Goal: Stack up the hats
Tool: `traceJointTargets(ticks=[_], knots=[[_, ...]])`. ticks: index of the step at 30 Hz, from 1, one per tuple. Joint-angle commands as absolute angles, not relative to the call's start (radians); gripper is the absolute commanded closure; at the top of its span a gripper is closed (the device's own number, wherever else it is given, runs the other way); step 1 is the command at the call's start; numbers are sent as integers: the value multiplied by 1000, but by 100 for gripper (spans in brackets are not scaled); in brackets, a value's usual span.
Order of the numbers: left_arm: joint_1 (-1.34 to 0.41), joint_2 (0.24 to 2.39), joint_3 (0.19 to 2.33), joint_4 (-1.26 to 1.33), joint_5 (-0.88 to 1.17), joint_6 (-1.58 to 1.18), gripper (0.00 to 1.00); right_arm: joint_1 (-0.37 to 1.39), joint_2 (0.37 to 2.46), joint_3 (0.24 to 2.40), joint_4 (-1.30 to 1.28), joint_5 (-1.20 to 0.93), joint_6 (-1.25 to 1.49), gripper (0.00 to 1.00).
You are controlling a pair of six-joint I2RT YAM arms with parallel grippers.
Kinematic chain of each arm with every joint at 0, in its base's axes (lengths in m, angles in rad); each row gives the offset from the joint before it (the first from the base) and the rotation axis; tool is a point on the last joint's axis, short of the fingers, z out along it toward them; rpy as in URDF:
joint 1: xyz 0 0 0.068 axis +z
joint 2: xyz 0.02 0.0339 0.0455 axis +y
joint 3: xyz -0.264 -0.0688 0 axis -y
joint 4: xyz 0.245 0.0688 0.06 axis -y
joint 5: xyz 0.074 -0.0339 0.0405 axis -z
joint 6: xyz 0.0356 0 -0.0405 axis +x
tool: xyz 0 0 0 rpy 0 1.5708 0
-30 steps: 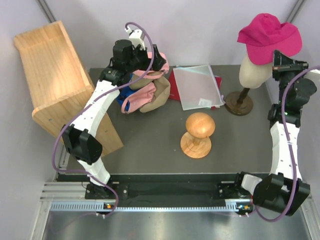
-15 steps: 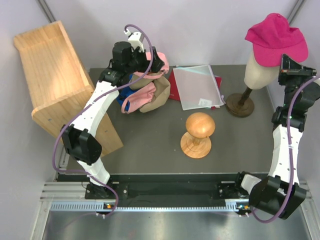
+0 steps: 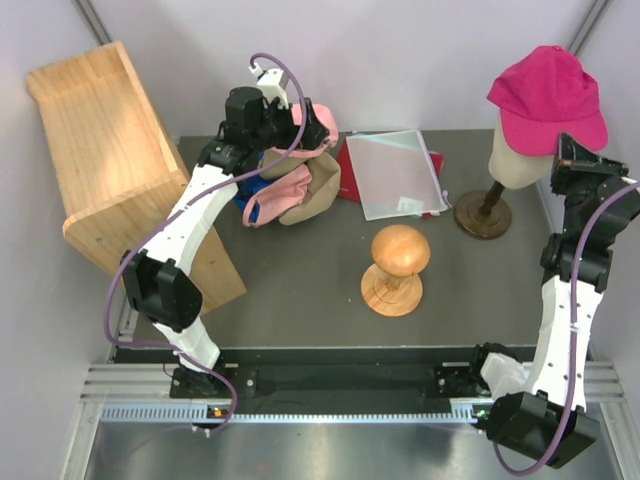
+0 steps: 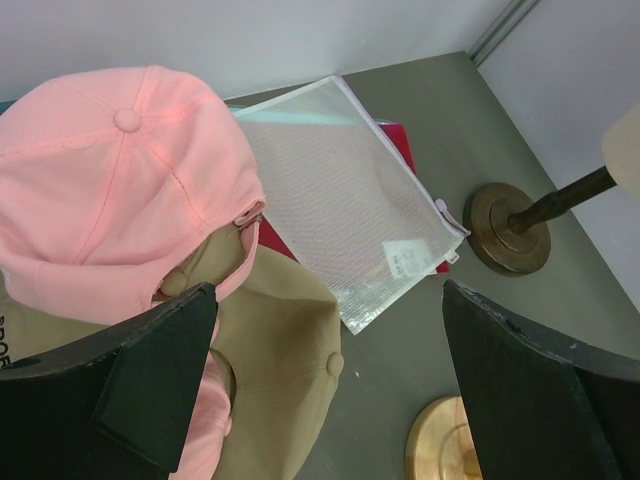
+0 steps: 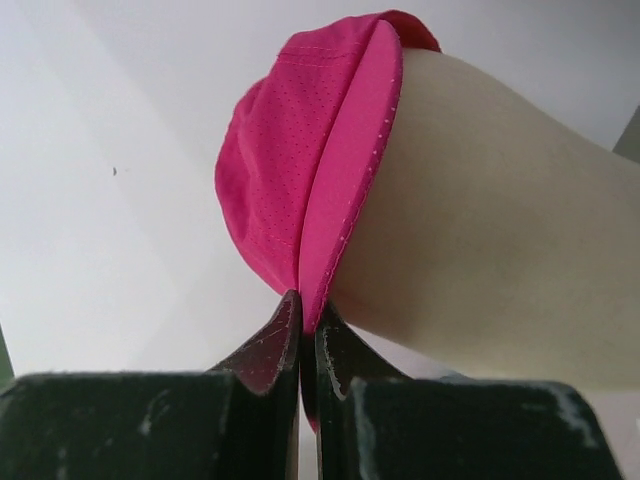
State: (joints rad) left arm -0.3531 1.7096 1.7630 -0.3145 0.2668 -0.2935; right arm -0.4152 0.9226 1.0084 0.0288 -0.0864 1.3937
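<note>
magenta cloth is pinched in your right gripper (image 5: 308, 318): its two fingers are shut tight on the edge of the magenta hat (image 3: 548, 95). the hat sits tipped on top of the cream head (image 3: 518, 160), up above the fingers. the pile (image 3: 290, 190) is well apart, far over on the left side, with the light pink hat (image 4: 110, 190) lying on the tan hat (image 4: 280, 400). your left gripper (image 4: 330, 300) hangs just over it, fingers wide open, holding nothing. so you need to pull the hat down onto the head, then let go of it.
</note>
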Motion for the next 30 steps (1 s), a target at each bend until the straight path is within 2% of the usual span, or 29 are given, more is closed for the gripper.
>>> traceJointTargets(ticks=[1,18,30], knots=[[-334,1644,1749,-256,282,-305,1,-436,917,914,-192,-6,1341,100],[-334,1623,1724,-259,275,-304,1,-436,828,792,-299,86,1324,100],[-334,1612,1709,-253,281,-316,1,-436,841,818,-250,77,1258,100]])
